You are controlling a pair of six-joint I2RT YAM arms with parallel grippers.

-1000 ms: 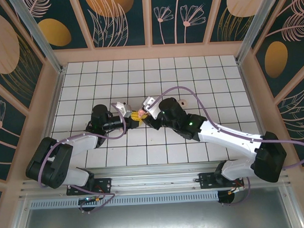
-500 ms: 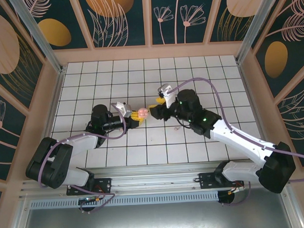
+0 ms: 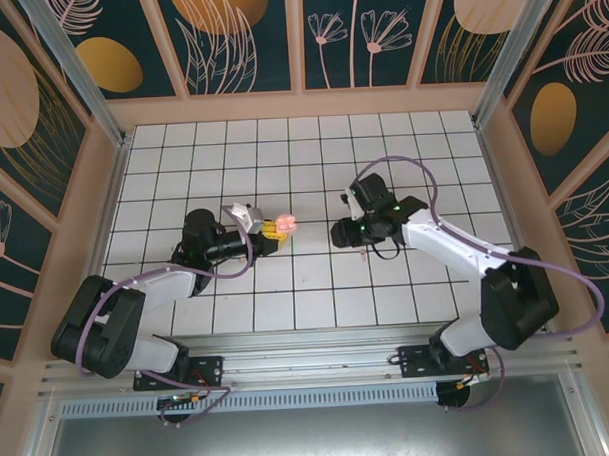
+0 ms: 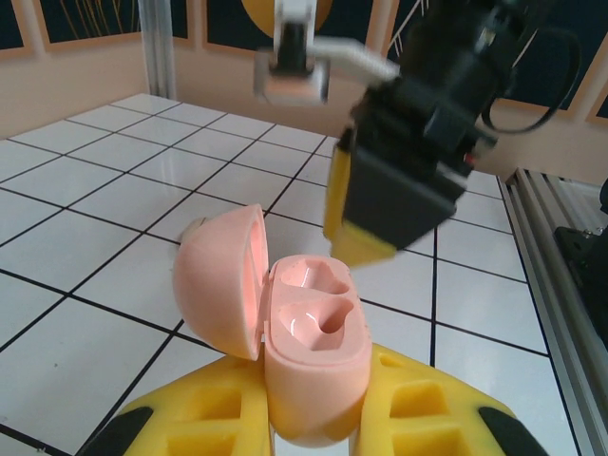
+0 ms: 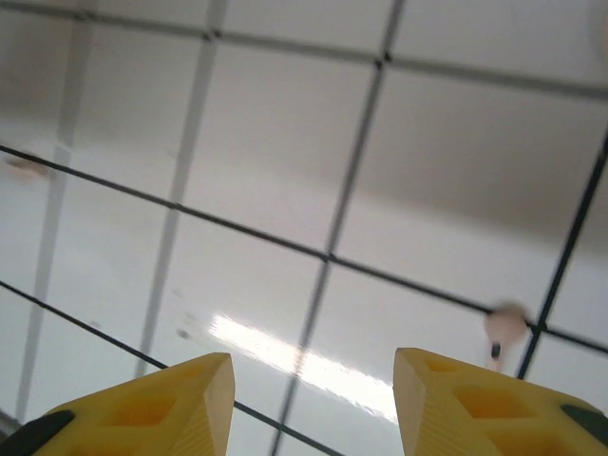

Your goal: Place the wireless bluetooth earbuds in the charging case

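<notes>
The left gripper is clamped on the small, rounded, pale pink plastic charging case, whose base sits squeezed between the two yellow fingers and is lifted clear of the white tiled table with its dark grid lines. The case is open: its domed lid swings off to the left on the hinge, and the two glossy pinkish hollows inside the base face upward — both are empty.

The right gripper hangs over the table a little to the right of the case, apart from it, near the middle of the grid. Its yellow fingers stand apart with only bare tile showing in the gap between them. In the right wrist view, one tiny pale pink earbud with a short dark stem lies on the table just beside a grid line — ahead of the right-hand finger and not touching it. A faint pinkish smudge at the far left of that view is too blurred to identify.
</notes>
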